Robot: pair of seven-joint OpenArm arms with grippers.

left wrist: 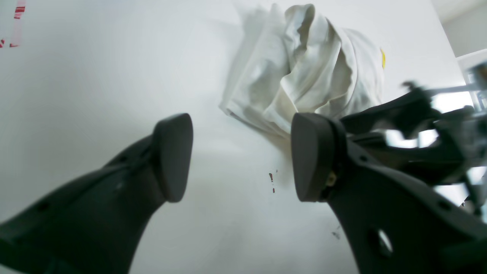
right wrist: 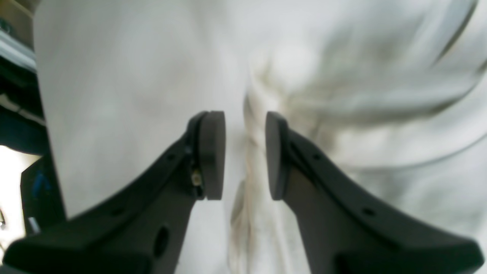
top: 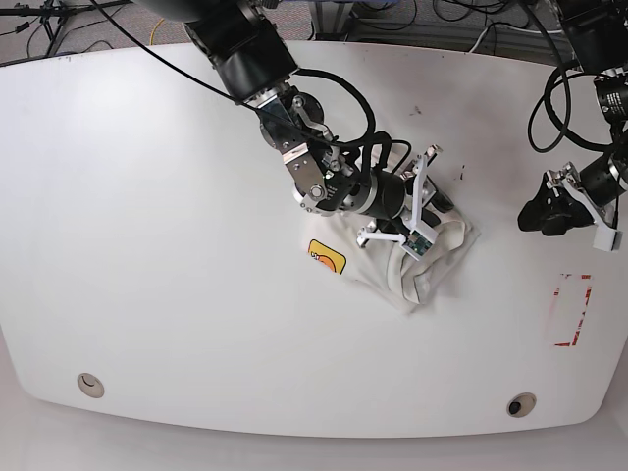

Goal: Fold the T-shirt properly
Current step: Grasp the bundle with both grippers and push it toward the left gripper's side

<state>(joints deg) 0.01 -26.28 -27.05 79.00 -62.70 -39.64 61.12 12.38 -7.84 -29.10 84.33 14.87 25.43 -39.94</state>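
Note:
The T-shirt (top: 412, 260) lies bunched in a crumpled off-white heap at mid-table, with its yellow-orange graphic (top: 327, 257) showing at the heap's left edge. My right gripper (top: 437, 210) hovers over the heap's far right part. In the right wrist view its jaws (right wrist: 245, 154) are open by a narrow gap above a ridge of T-shirt fabric (right wrist: 342, 114), which touches neither pad. My left gripper (top: 535, 214) stands to the right of the shirt, clear of it. Its jaws (left wrist: 241, 158) are partly open and empty, with the T-shirt (left wrist: 304, 72) and its yellow label (left wrist: 383, 58) beyond.
The white table (top: 196, 245) carries a red tape outline (top: 572, 309) at the right, also seen as red tape (left wrist: 17, 23). Two round holes (top: 90, 385) (top: 520, 404) sit near the front edge. Cables run along the far edge. The right arm (left wrist: 418, 114) reaches over the shirt.

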